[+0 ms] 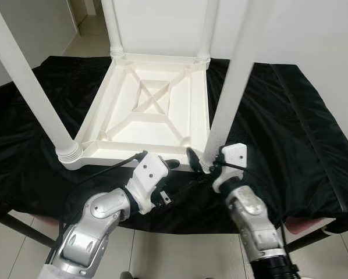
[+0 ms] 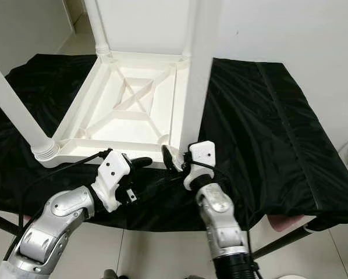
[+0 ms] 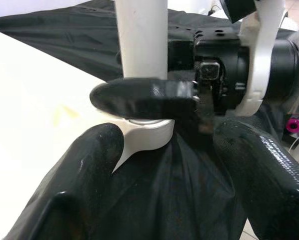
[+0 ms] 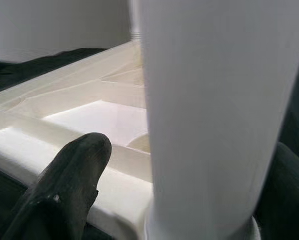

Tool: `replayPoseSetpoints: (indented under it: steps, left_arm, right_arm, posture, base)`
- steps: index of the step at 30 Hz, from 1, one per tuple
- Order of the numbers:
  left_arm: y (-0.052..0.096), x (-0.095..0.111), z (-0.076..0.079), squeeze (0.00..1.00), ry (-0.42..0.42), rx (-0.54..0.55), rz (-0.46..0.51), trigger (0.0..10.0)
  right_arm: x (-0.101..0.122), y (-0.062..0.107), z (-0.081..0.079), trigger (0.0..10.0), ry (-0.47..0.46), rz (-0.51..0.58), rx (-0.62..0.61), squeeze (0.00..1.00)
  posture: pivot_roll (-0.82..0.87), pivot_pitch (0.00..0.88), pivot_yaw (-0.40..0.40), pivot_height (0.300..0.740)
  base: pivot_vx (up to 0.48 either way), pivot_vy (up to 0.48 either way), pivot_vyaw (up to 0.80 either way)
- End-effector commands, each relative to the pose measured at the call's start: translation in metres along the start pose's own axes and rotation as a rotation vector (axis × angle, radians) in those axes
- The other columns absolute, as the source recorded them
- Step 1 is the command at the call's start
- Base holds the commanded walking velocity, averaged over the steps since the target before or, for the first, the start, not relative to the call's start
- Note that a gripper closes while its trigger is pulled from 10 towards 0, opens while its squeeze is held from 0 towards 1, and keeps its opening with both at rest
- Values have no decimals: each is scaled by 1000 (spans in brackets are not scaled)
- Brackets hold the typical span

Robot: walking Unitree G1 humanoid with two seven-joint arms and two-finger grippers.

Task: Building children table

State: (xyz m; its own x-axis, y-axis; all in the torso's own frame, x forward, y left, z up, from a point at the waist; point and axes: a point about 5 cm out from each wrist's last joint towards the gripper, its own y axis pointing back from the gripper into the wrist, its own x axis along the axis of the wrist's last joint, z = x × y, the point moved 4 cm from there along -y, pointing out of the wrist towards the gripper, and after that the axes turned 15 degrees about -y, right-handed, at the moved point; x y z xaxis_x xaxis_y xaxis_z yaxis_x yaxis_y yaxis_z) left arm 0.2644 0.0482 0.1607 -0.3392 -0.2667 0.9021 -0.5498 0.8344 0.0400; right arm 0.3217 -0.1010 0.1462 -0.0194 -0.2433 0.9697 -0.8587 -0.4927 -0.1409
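My main worry is the near right leg (image 1: 232,87). My right tool (image 1: 204,158) straddles its base, 1 finger (image 4: 72,172) on the inner side and the other at the outer side, but I cannot tell whether the pads actually press the plastic. The leg leans slightly toward me, so if it is not fully seated in its corner socket, a twist or push from here could cross the thread or tip it out. The leg is smooth and glossy, so I expect the fingers could slip around it instead of turning it.

My left tool (image 1: 169,165) hovers just beside that same corner, fingers spread and holding nothing, close to the right tool's finger. Any sideways move risks the 2 tools knocking together. The black cloth (image 1: 302,128) over the bench looks slippery and wrinkled, so a hard push could also slide the whole piece.

The children's table (image 1: 148,113) lies upside down in the middle of the bench, its ribbed underside with an X brace facing up. It is cream-white plastic, with 4 legs standing in its corners, including the near left leg (image 1: 28,87).
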Motion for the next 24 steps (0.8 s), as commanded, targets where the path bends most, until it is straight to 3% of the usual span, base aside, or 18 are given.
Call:
replayPoseSetpoints:
  steps: [1,3,7,13,20,21,22,23,24]
  left_arm:
    - [0,2,-2,0,-14,5,-3,10000]
    - [-1,2,-2,0,-18,-6,-4,10000]
    - [-1,2,0,0,-14,-21,-4,10000]
    - [1,1,-2,0,-19,-27,-15,10000]
    - [4,1,-3,0,-18,-24,-24,10000]
    - [5,1,-2,0,-19,-23,-26,10000]
    - [5,1,-2,0,-18,-20,-28,10000]
    - [5,1,-2,0,-17,-19,-29,10000]
    - [6,1,-2,0,-16,-18,-30,10000]
  right_arm:
    - [1,0,1,10000,9,-28,86,0]
    - [2,-1,15,10000,60,-103,190,0]
    - [0,-3,24,10000,92,-172,254,0]
    - [-18,-9,25,10000,126,-311,372,0]
    - [-22,-13,21,10000,125,-330,430,0]
    - [-21,-16,21,3843,117,-325,441,0]
    - [-20,-18,22,1765,116,-323,449,0]
    - [-19,-20,22,392,118,-321,460,0]
    - [-18,-20,23,0,118,-322,467,0]
  posture:
    - [-118,80,49,740]
    - [-120,74,55,740]
    - [-116,78,55,740]
    - [-100,86,56,740]
    - [-86,91,56,740]
    - [-81,94,52,740]
    - [-79,96,52,740]
    - [-79,96,51,740]
    - [-79,96,51,740]
  base:
    - [0,0,0]
    - [0,0,0]
    - [0,0,0]
    - [0,0,0]
    - [0,0,0]
    - [0,0,0]
    - [0,0,0]
    - [0,0,0]
    - [0,0,0]
